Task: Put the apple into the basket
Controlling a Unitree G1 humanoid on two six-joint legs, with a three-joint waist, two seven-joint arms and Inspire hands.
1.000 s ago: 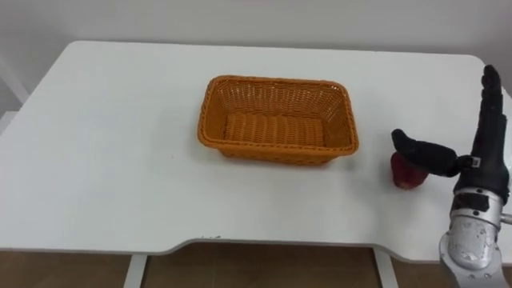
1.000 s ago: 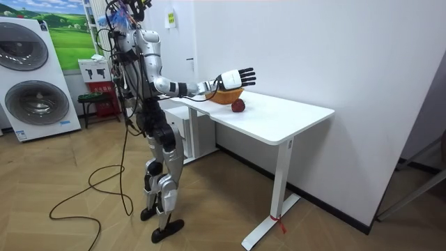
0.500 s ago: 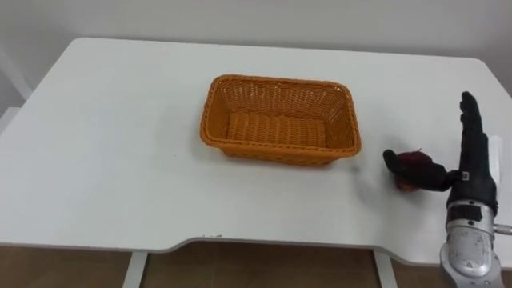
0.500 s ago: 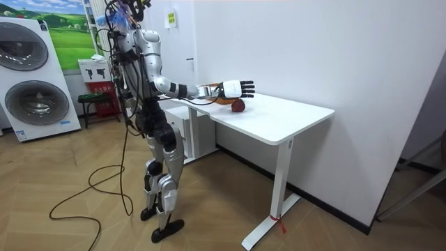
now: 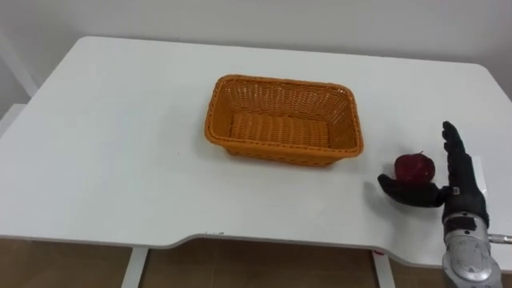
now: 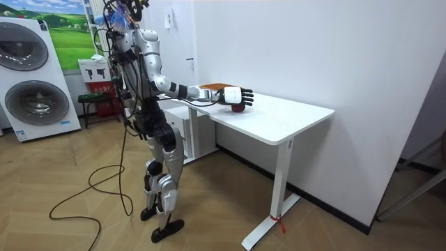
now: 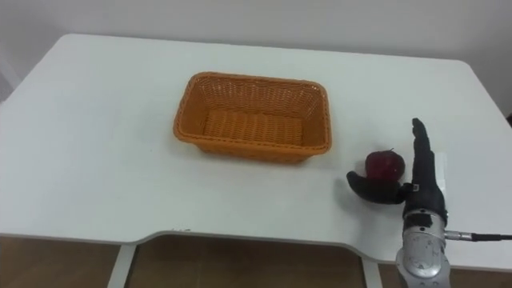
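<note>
Right robot hand [image 5: 458, 190] lay low over the white surface [image 5: 120, 160], open: fingers straight and pointing away, thumb stretched leftward in front of the apple [image 5: 414, 167]. The red apple sat on the surface in the crook between thumb and fingers, right of the orange wicker basket [image 5: 280, 152] and apart from it. Whether the hand touched the apple could not be told.

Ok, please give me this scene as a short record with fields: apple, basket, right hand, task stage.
apple: red, on the white table, right of the basket, apart from it
basket: orange wicker, empty, mid-table
right hand: open, at the apple; thumb on its near side, straight fingers on its right
task stage: apple not yet lifted
</note>
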